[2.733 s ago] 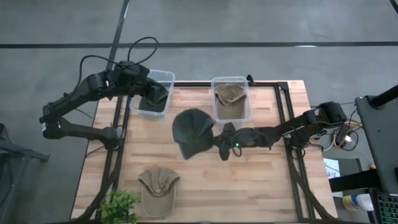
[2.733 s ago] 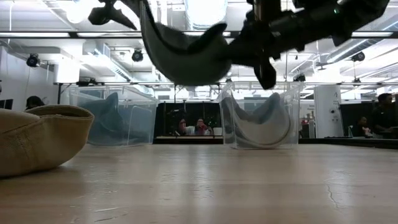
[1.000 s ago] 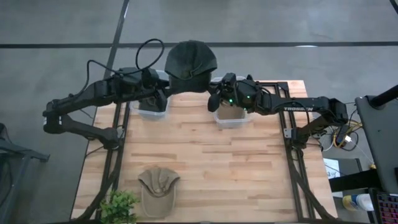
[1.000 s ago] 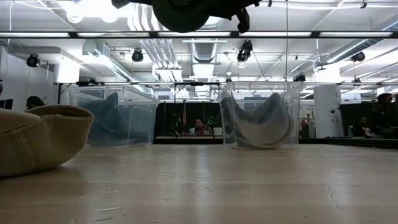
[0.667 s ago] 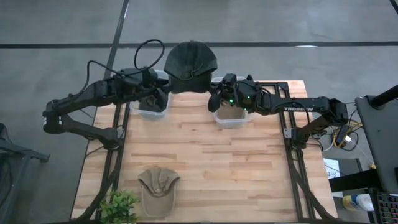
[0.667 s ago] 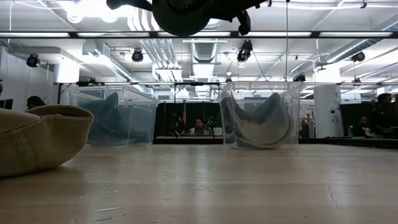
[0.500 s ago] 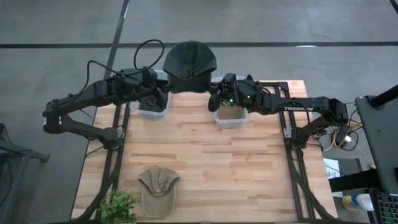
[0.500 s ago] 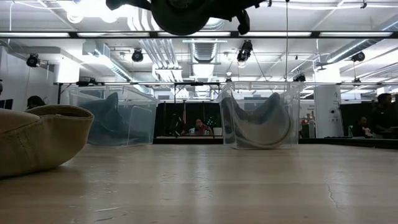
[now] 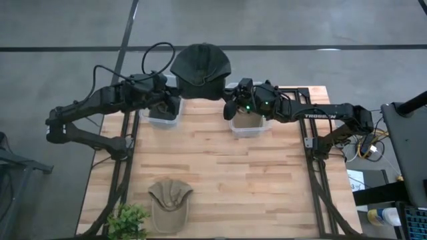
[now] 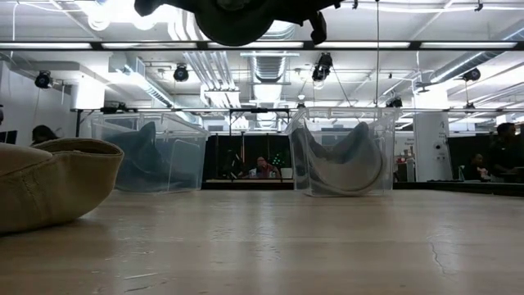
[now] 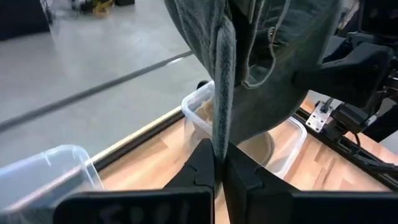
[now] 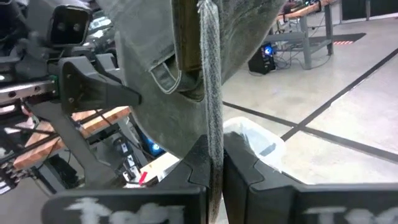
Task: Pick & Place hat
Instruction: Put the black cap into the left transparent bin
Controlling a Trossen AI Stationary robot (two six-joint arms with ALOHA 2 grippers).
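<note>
A dark hat (image 9: pixel 200 63) hangs high above the table's far edge, over the gap between two clear bins; the low view shows its underside (image 10: pixel 241 20) at the top. My left gripper (image 11: pixel 219 163) is shut on its left side and my right gripper (image 12: pixel 214 163) is shut on its right side. A tan hat (image 9: pixel 170 203) rests crown up on the table near the front left. My left gripper pinches the dark hat's edge (image 11: pixel 221 127) between its two fingers, coming at it from the table's left side. The hat is lifted clear of the table. My right gripper pinches the opposite edge of the hat (image 12: pixel 211 124) between its two fingers, coming from the table's right side. The cloth spreads between the two holds, clear of the bins below.
The left bin (image 9: pixel 163 110) holds a dark hat and the right bin (image 9: pixel 248 120) holds a tan one, both at the table's far edge. A small green plant (image 9: pixel 127 220) stands at the near left corner. Bare wood (image 9: pixel 253 180) lies between.
The dark hat has shifted a little toward the table's left, still held high over the far edge.
</note>
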